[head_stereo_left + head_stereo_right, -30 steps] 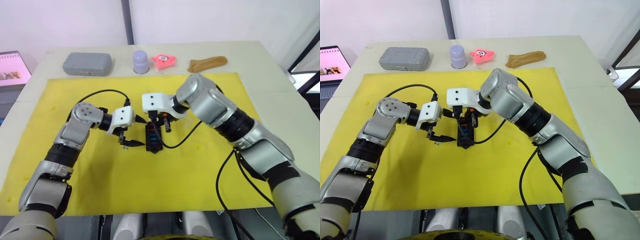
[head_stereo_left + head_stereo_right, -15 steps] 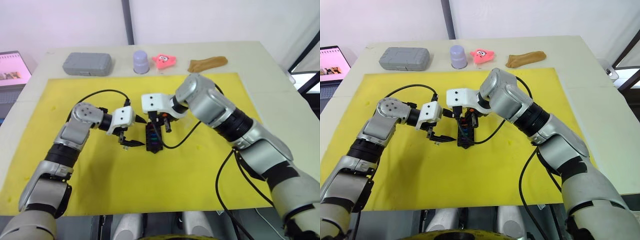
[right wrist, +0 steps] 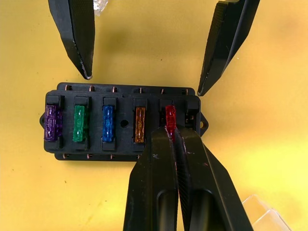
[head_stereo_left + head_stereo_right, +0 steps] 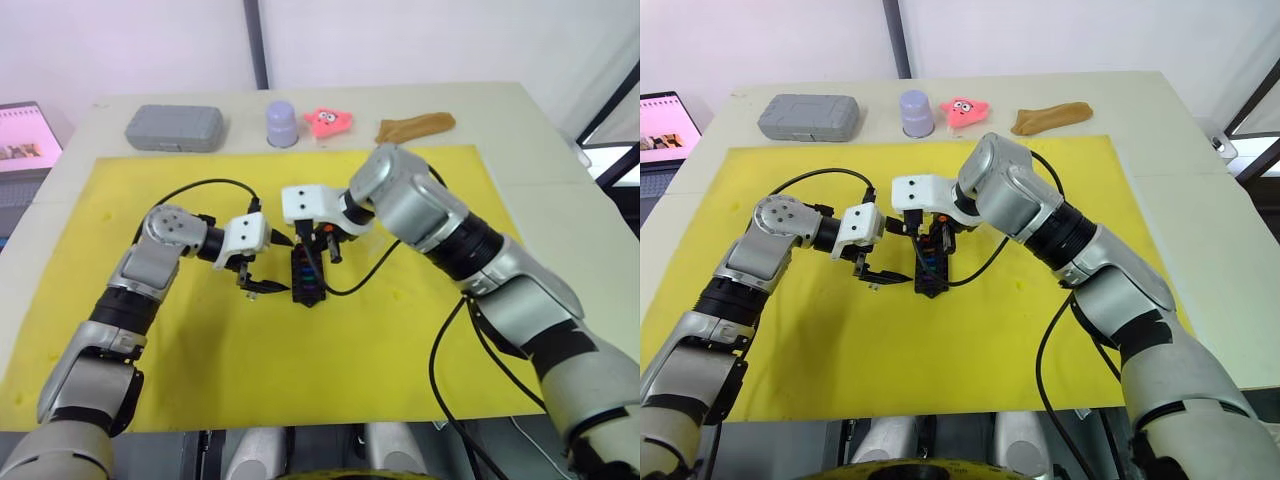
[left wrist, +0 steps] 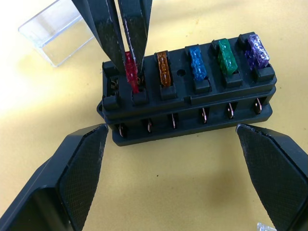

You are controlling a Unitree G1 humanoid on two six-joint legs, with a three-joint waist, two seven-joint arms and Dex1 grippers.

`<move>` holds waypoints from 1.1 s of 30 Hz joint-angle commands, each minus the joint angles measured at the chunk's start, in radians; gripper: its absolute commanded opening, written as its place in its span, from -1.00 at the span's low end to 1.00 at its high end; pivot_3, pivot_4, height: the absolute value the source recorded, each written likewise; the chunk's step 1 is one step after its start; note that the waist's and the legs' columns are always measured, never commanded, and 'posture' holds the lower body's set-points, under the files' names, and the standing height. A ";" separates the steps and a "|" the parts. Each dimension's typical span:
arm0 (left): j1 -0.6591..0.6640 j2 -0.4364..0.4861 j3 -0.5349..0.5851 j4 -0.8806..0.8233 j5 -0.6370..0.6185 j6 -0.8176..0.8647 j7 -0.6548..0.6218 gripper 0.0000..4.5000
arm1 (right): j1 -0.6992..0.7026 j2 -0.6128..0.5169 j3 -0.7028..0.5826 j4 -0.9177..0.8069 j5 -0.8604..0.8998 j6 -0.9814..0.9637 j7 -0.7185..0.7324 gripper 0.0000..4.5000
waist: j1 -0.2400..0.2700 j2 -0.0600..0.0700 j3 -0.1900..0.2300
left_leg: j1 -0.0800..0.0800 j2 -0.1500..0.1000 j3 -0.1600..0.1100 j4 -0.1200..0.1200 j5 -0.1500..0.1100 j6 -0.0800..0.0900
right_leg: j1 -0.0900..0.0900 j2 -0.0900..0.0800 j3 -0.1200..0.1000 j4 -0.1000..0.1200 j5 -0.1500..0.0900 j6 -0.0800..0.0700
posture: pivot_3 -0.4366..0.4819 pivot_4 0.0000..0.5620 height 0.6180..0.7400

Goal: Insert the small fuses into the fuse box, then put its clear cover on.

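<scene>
Now the fuse box (image 4: pixel 305 277) lies on the yellow mat (image 4: pixel 200 340), its long axis running away from the robot. Just left of the box the left gripper (image 5: pixel 171 159) stands wide open, holding nothing, a finger at each end of the near long side. Over the box, the right gripper (image 3: pixel 171 126) is closed on the red fuse (image 3: pixel 170 117), which sits in the slot second from one end; the end slot beside it is empty. The wrist views show what the head views cannot: the orange fuse (image 3: pixel 139 124), blue fuse (image 3: pixel 108 123), green fuse (image 3: pixel 79 123) and purple fuse (image 3: pixel 51 123) seated in a row, and the clear cover (image 5: pixel 55 30) lying near the box. Against half a second ago, nothing has visibly moved.
</scene>
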 commanded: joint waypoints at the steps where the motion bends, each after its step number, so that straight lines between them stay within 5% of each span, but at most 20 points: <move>1: 0.003 0.010 0.008 -0.024 0.000 -0.012 0.000 0.99 | -0.022 0.012 -0.001 0.006 0.008 0.007 0.017 -1.00 | 0.000 0.000 0.000 | 0.000 0.000 0.000 0.000 0.000 0.000 | 0.000 0.000 0.000 0.000 0.000 0.000 | -0.05 -0.47 1.00; 33: -0.021 -0.006 0.008 -0.009 0.003 -0.004 0.018 0.99 | -0.015 -0.022 -0.026 -0.091 0.030 0.054 0.000 -1.00 | 0.000 0.000 0.000 | -0.001 0.000 0.000 0.000 0.000 0.000 | 0.000 0.000 0.000 0.000 0.000 0.000 | -0.05 -0.47 1.00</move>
